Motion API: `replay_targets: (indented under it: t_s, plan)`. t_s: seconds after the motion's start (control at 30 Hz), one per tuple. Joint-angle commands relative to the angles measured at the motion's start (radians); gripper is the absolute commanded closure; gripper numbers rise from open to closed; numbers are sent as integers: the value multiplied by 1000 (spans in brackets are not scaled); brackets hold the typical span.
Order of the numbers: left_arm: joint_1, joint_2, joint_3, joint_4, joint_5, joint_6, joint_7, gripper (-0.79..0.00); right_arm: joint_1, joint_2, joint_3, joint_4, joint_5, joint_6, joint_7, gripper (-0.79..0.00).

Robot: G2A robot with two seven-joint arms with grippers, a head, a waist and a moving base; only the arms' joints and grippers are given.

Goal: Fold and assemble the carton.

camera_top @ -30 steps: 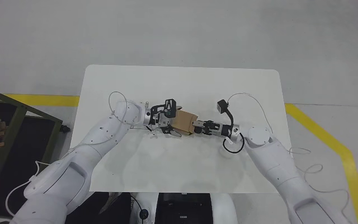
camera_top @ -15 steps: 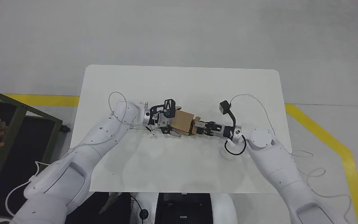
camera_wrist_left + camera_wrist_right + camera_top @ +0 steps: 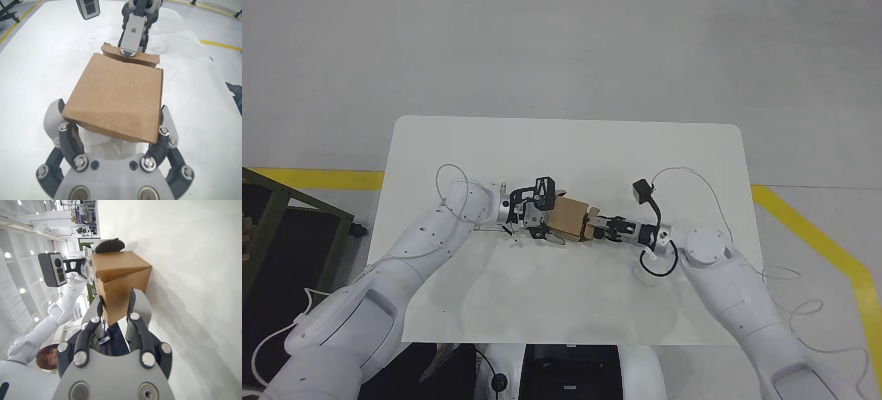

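A brown cardboard carton [image 3: 571,214] lies on its side in the middle of the white table [image 3: 482,150], with a gripper at each end. My left gripper [image 3: 543,222] is wide open at one end, and its fingers [image 3: 53,111] stand on two opposite sides of the carton. At the other end, my right gripper [image 3: 595,229] is part open around an end flap [image 3: 132,57]. One of its fingertips [image 3: 128,52] presses on top of that flap. In the right wrist view the gripper [image 3: 117,303] straddles the carton's [image 3: 121,264] flap edge, one finger above it and one below, near the tabletop.
Thin cables [image 3: 445,176] loop over the table beside each arm. A dark cart [image 3: 272,225] stands off the table's left edge. Yellow tape [image 3: 812,230] marks the floor to the right. Bare tabletop stretches along the far side.
The right wrist has shifted slightly back and forth at the carton's end. The carton and the left gripper have stayed put.
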Motion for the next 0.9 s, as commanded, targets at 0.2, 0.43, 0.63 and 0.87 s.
replay_targets:
  t_s: [0.2, 0.43, 0.63, 0.87]
  plan:
    - [2, 2, -2, -3, 2, 2, 2, -785, 0, -1, -5, -21, -28, 20, -22, -240]
    - [2, 3, -3, -5, 4, 1, 5, -785, -4, -2, -7, -44, -45, 29, -30, -237]
    - [3, 5, -4, -9, 6, 0, 8, -785, -6, -1, -10, -67, -73, 49, -42, -237]
    - [4, 5, -4, -12, 5, -1, 8, -785, -5, -3, -17, -83, -100, 69, -54, -237]
